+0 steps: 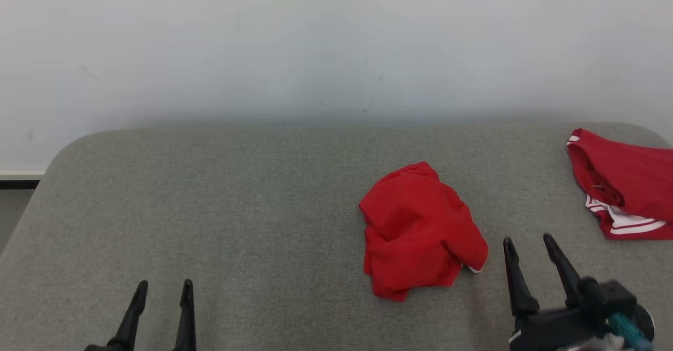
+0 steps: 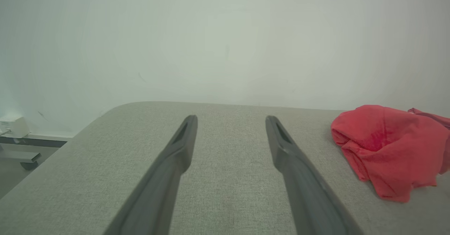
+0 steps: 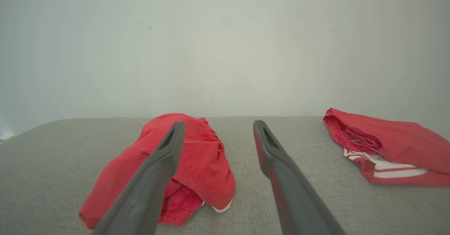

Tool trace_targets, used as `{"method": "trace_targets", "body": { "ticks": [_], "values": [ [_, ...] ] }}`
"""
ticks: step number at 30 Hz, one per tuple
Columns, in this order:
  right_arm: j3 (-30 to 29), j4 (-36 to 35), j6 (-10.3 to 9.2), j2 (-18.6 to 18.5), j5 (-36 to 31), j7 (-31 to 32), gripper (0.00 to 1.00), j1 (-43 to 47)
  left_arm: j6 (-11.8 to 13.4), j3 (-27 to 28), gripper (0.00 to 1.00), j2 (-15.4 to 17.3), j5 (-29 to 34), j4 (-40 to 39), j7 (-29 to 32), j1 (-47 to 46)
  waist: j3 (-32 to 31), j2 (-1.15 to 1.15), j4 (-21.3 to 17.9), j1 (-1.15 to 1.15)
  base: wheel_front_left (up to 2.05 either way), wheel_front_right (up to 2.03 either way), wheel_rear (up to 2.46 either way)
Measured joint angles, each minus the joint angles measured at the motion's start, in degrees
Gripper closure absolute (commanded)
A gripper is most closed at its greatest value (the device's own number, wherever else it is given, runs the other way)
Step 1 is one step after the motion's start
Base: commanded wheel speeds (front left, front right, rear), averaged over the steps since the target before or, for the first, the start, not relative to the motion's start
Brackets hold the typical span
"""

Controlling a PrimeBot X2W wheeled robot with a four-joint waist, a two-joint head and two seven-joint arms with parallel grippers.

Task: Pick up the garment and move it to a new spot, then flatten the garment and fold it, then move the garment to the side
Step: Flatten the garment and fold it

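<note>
left claw (image 1: 164, 284): wide open, empty | right claw (image 1: 527, 238): wide open, empty, just right of crumpled red garment (image 1: 420, 230) | on desk (image 1: 236, 209)

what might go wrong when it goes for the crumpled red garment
The crumpled red garment lies bunched in layers, so the open right jaws beside it may pinch several folds and lift a knot. The striped red garment sits near the right edge of the table; setting the first one aside there could tangle or nudge it off.

We see: garment (image 1: 420, 230) plain red | other garment (image 1: 631, 177) at 3 o'clock red, white-striped | table (image 1: 210, 209) grey | wall (image 1: 315, 41) off-white
</note>
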Motion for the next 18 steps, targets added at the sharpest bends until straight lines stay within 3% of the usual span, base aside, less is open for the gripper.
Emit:
{"method": "trace_targets", "body": {
  "ticks": [7,18],
  "values": [
    [1.58,8.58,0.0,-3.75,-0.14,0.98,0.0,-9.43,-0.54,-0.86,0.0,-0.78,0.96,0.37,0.0,-0.74,1.12,0.01,1.28,0.0,0.0,0.0,0.0],
    [1.74,30.25,0.0,-7.11,1.23,1.16,0.0,-21.25,-1.63,-2.0,0.0,-1.75,1.48,2.38,0.0,-4.32,5.46,0.01,5.33,0.0,0.0,0.0,0.0]
  ]
}}
